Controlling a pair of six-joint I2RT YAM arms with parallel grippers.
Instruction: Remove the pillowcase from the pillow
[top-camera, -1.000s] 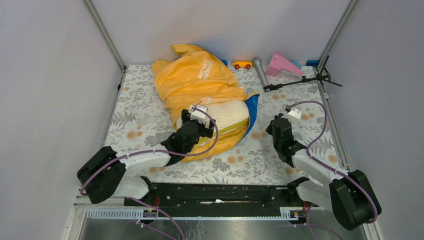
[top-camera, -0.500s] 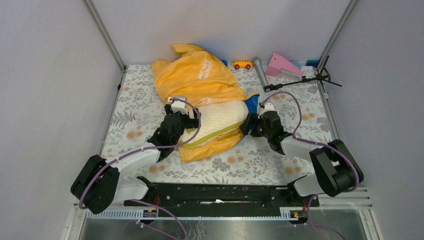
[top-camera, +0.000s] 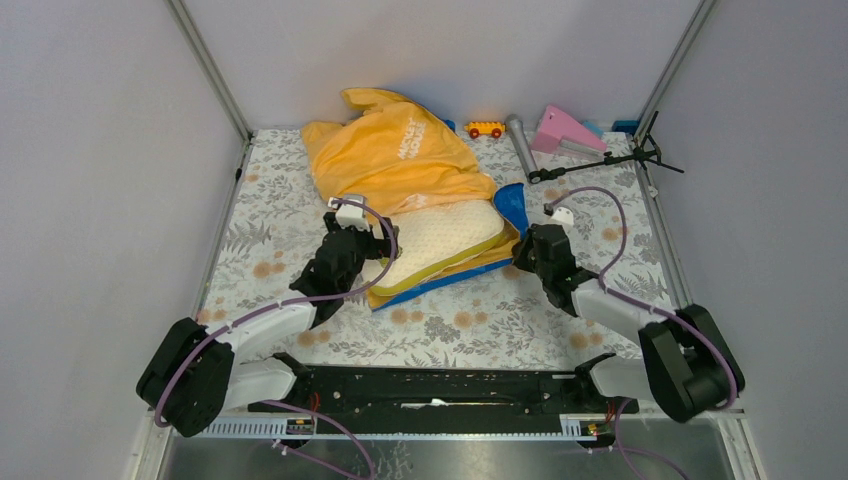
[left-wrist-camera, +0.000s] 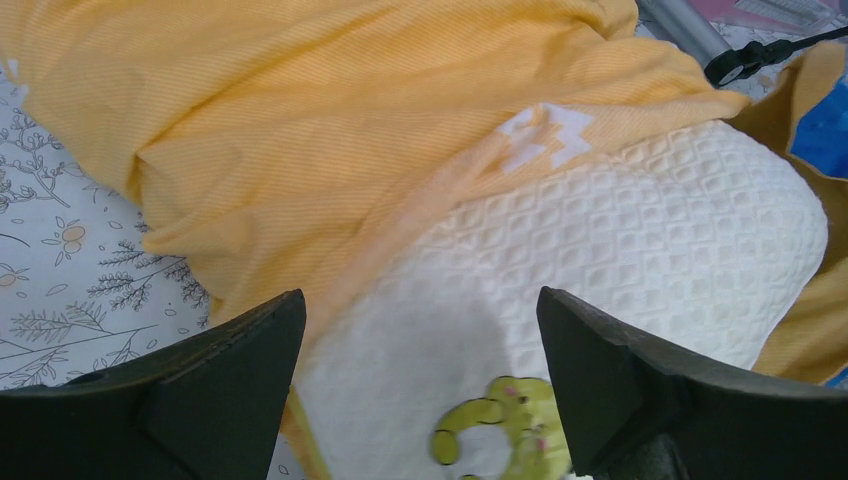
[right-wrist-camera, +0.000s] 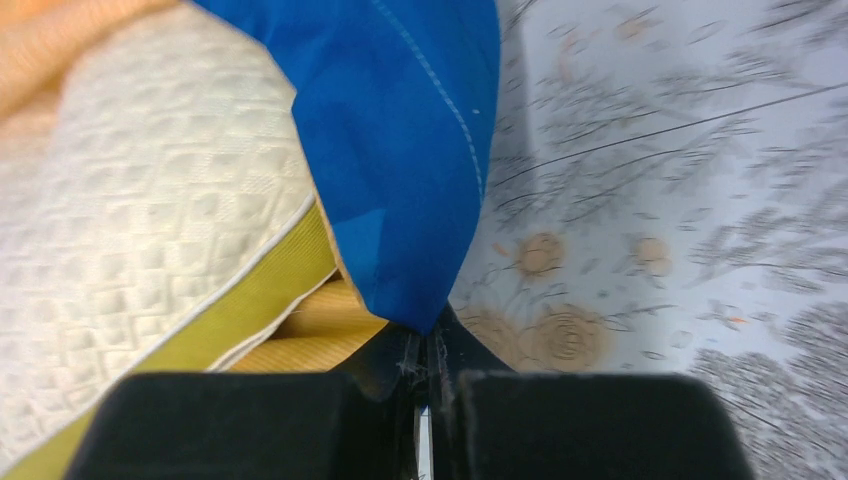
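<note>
Clenched on the blue-lined edge of the pillowcase (top-camera: 395, 160), the right end effector (right-wrist-camera: 428, 350) now sits further right than half a second ago, and that edge is lifted and drawn taut along the pillow's near side. The left end effector (left-wrist-camera: 418, 310) hovers released over the pillow's bared near-left end; its far half sits inside the pillowcase at mid-counter, so removal looks half done
</note>
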